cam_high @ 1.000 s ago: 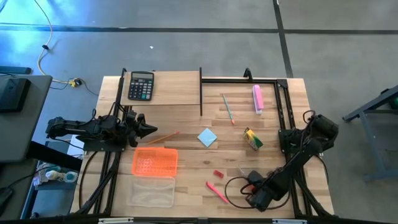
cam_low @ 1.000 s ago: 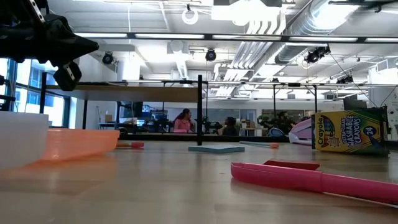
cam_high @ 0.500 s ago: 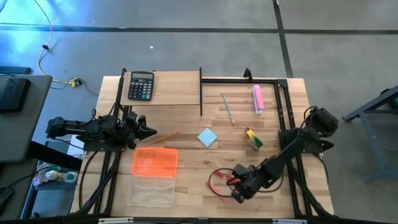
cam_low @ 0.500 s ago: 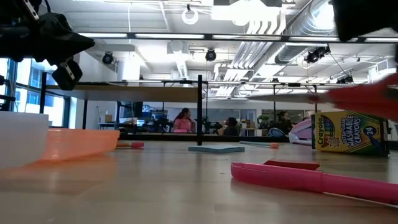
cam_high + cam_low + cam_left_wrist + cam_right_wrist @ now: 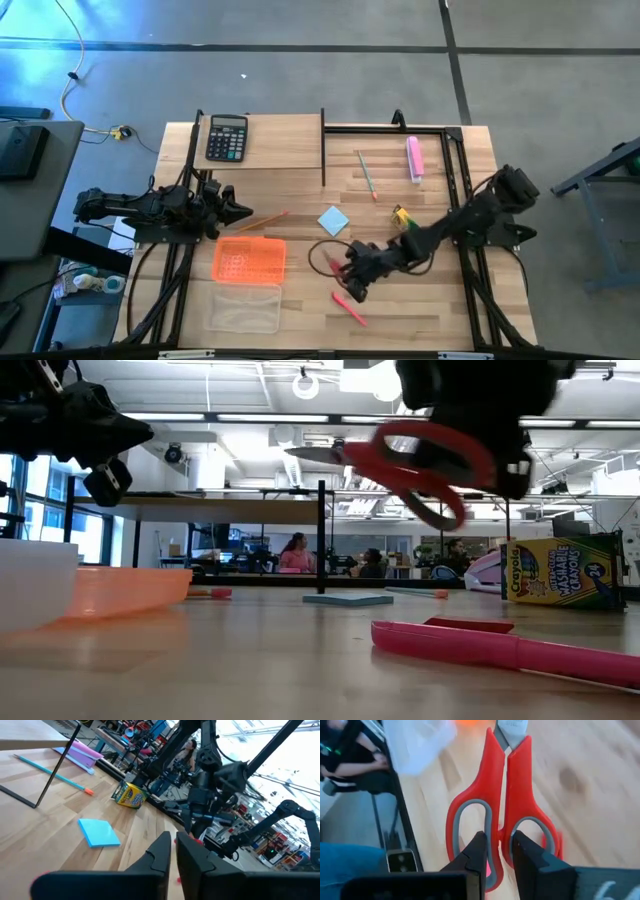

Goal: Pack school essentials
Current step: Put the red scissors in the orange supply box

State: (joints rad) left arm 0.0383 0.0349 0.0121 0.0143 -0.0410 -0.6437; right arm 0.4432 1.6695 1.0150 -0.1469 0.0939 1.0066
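Note:
My right gripper [image 5: 352,270] hangs over the table's middle, shut on the red-handled scissors [image 5: 420,465], which float above the wood with blades toward the orange tray [image 5: 248,259]. On the table lie a red pen [image 5: 350,307], a light-blue notepad [image 5: 334,221], a yellow-green crayon box [image 5: 405,222] and two pencils [image 5: 262,221] [image 5: 366,175]. My left gripper [image 5: 238,208] waits shut at the table's left edge, holding nothing. My right gripper pinches the scissors between its two fingers [image 5: 476,851] where the two handle loops meet [image 5: 502,837], one finger inside each loop. The fingers slant down from the table's right side, along the scissors. The scissors are lifted clear, roughly level, blades closed and pointing away from the wrist.
A clear shallow container [image 5: 244,308] lies next to the orange tray on its near side. A black calculator [image 5: 226,137] sits at the far left and a pink bar [image 5: 414,158] at the far right. A black frame [image 5: 323,150] stands along the far and right edges.
My right gripper has swung from the table's near right corner toward its middle and the orange tray, rising a little and turning about its wrist. The scissors have travelled with it, staying in the hold and clear of the table.

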